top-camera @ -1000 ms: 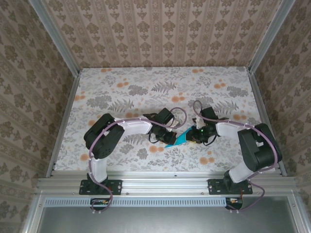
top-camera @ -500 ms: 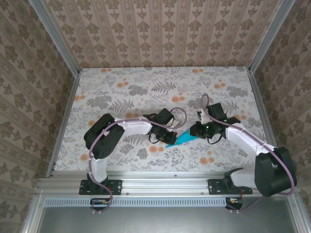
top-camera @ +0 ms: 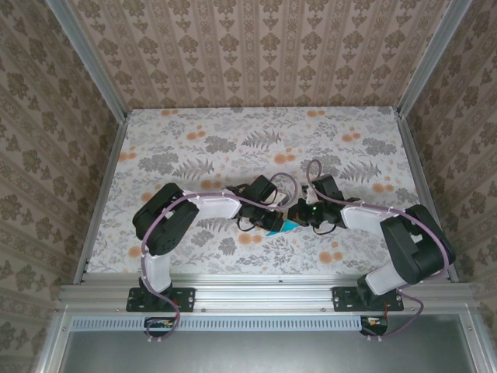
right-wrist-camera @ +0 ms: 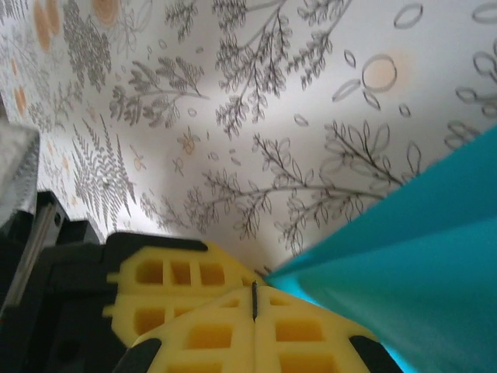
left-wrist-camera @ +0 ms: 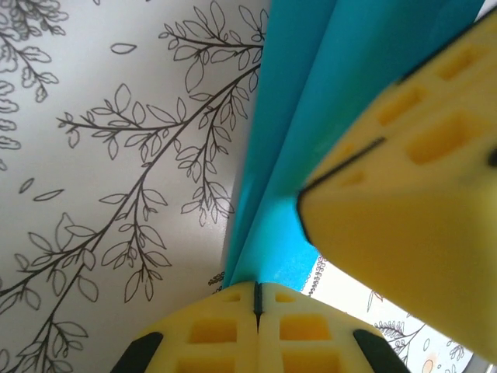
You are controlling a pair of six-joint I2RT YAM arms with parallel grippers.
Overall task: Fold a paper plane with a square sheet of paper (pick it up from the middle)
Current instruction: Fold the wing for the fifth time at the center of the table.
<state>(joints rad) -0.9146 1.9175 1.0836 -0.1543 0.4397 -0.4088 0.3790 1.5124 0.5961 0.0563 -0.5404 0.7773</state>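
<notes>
Folded teal paper at the front middle of the floral table, spanning the gap between the two arms. Left gripper: yellow pads pressed together, pinching the paper's creased layers at one end. Right gripper: pads likewise closed, nipping the paper's pointed corner. The two grippers stand just beside each other.

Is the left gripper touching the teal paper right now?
Touching. In the left wrist view, the folded teal paper runs down into the closed seam of the left gripper, pinched there with no gap.
</notes>
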